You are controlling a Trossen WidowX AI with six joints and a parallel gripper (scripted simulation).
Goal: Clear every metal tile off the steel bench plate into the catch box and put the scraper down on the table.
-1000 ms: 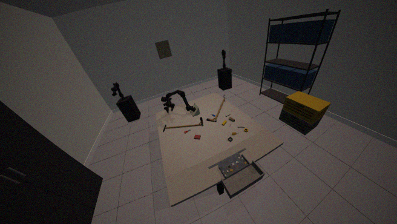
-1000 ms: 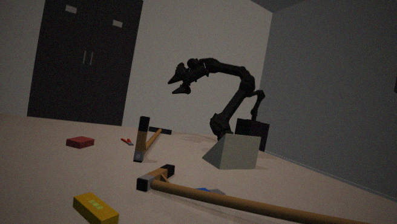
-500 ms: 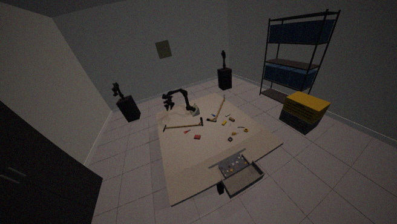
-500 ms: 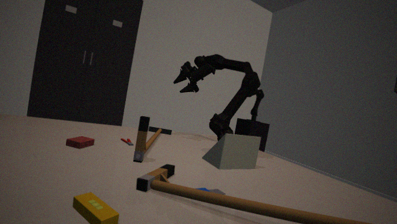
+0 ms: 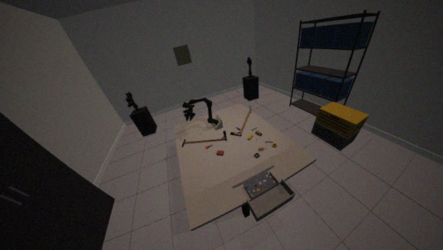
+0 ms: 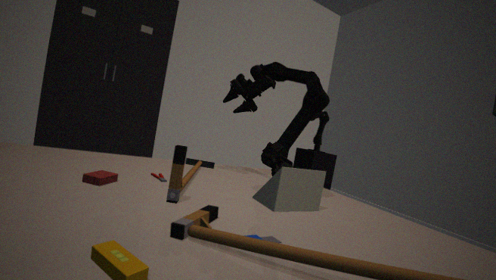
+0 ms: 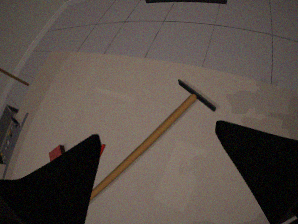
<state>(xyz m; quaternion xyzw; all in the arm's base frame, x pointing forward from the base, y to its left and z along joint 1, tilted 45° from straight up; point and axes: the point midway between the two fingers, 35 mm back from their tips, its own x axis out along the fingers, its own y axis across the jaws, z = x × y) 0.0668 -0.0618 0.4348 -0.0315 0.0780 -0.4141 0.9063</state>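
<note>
The long scraper (image 5: pixel 204 140) (image 6: pixel 192 174) (image 7: pixel 145 145) lies on the table (image 5: pixel 202 176), its wide dark blade at one end and an upright handle block at the other. My gripper (image 5: pixel 190 119) (image 6: pixel 229 107) (image 7: pixel 160 133) is open and empty, raised above the table near the blade end. In the wrist view the scraper's shaft runs diagonally between and beyond the fingers. The steel bench plate (image 5: pixel 267 188) carries several small white, orange and dark tiles, such as an orange tile (image 5: pixel 258 190). The catch box (image 5: pixel 277 207) adjoins its far side and shows no tiles inside.
A second long-handled tool (image 5: pixel 246 121) (image 6: pixel 302 256) lies on the table. A red block (image 5: pixel 220 153) (image 6: pixel 100 177) (image 7: pixel 57 152) and red pliers (image 5: pixel 209 146) (image 6: pixel 160 178) lie near the scraper. A yellow block (image 5: pixel 250 137) (image 6: pixel 119 259) and several small tools lie farther off. A pale wedge (image 6: pixel 300 189) stands by the arm's base.
</note>
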